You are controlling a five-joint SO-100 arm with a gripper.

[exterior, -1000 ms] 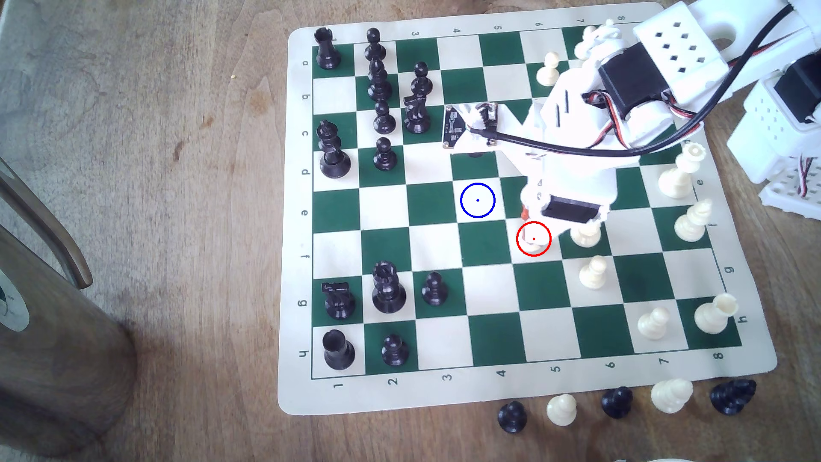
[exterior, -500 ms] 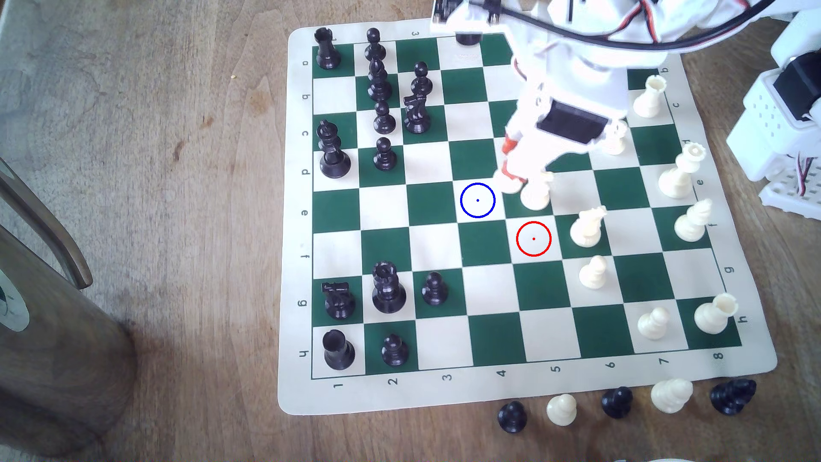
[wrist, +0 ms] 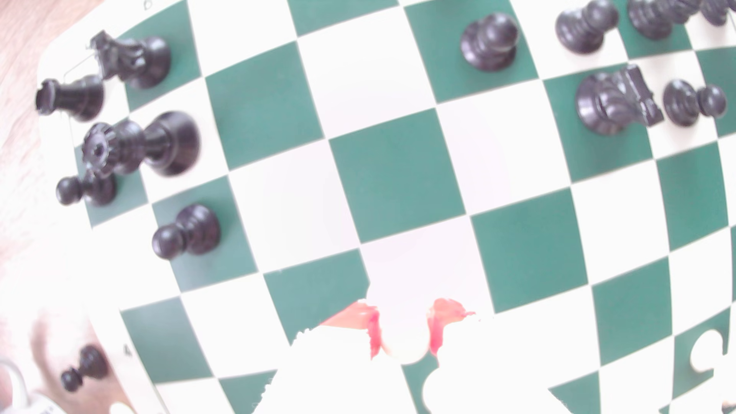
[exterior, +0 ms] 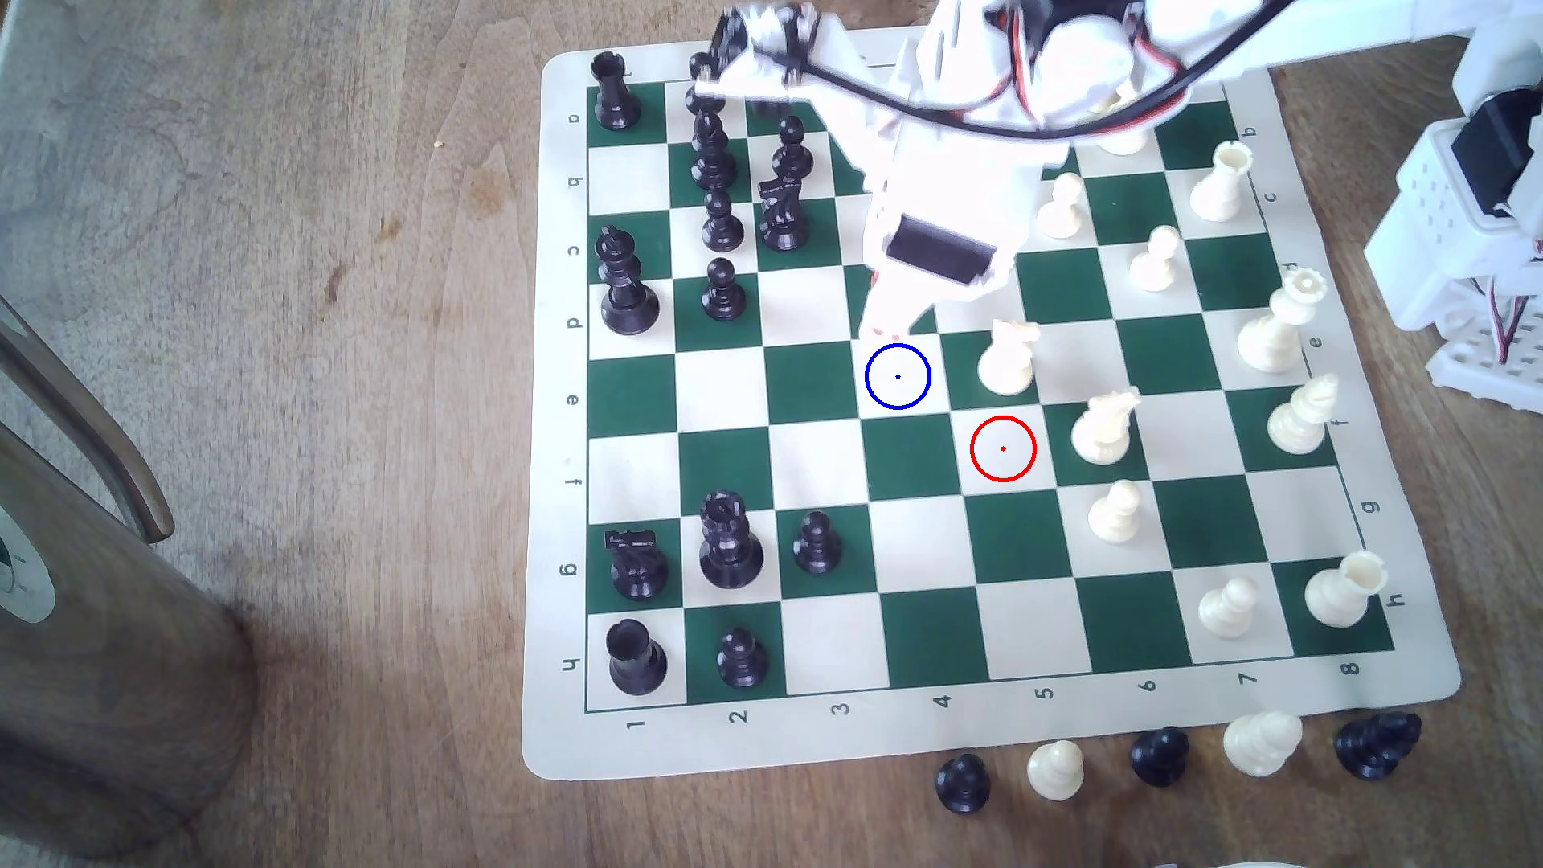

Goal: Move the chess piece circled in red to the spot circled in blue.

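Exterior view first: the white plastic arm's gripper (exterior: 887,327), with its red-tipped fingers, hangs just above the upper edge of the spot (exterior: 897,376), a cream-white square marked by a thin blue circle and centre dot. The small cream-white plastic pawn is washed out against the white fingers here, so it cannot be made out. A red-circled cream square (exterior: 1003,449) lies one file toward the exterior view's right and one row down, with nothing standing on it. A tall cream horse-headed knight (exterior: 1009,359) stands just beside the blue circle on the exterior view's right, and a second cream knight (exterior: 1104,427) stands further right. The green-and-cream vinyl chessboard mat (exterior: 551,417) lies on a brown wooden table (exterior: 334,334).

Wrist view: the red fingertips (wrist: 372,332) are pinched on either side of the cream pawn (wrist: 404,350), whose rounded end shows between them (the glare bleaches most of it). Black pawns (wrist: 187,231) stand well apart across the board
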